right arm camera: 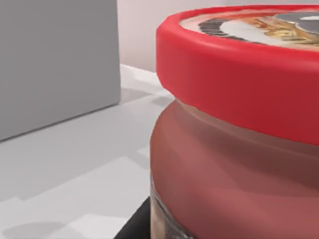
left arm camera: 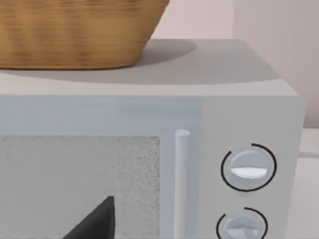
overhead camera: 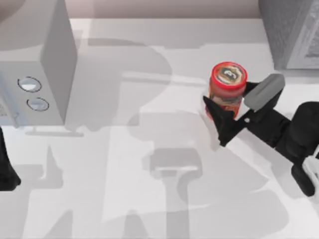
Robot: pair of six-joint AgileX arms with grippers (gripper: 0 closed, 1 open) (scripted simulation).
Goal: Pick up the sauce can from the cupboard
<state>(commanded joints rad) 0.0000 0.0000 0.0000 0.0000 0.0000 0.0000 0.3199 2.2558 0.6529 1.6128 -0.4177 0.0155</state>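
- Can (overhead camera: 228, 89) stands upright on the table (overhead camera: 149, 164), right of centre, well apart from the cupboard (overhead camera: 291, 32) at the top-right corner.
- Can top: red rim, grey-dark centre; orange-red label below.
- R gripper (overhead camera: 230, 102) comes in from the right edge, at the can's side; one dark finger (overhead camera: 219, 117) lies against the can's near side, the other, w/ a grey pad, sits at its right side.
- Jaws wide open, one finger on each side of the can body; firm contact can't be told.
- R wrist view: can (right arm camera: 239, 124) very close, red lid rim and brownish body; a dark finger edge (right arm camera: 134, 226) touches its base; grey box wall behind.
- L arm (overhead camera: 6, 167) parked at the left edge, below the pale box w/ two dials (overhead camera: 35, 74).
- L wrist view: pale box front (left arm camera: 149, 164), dials (left arm camera: 248, 167), a woven basket (left arm camera: 75, 30) on its top; one dark fingertip (left arm camera: 97, 221) low in frame. L jaws: can't tell.
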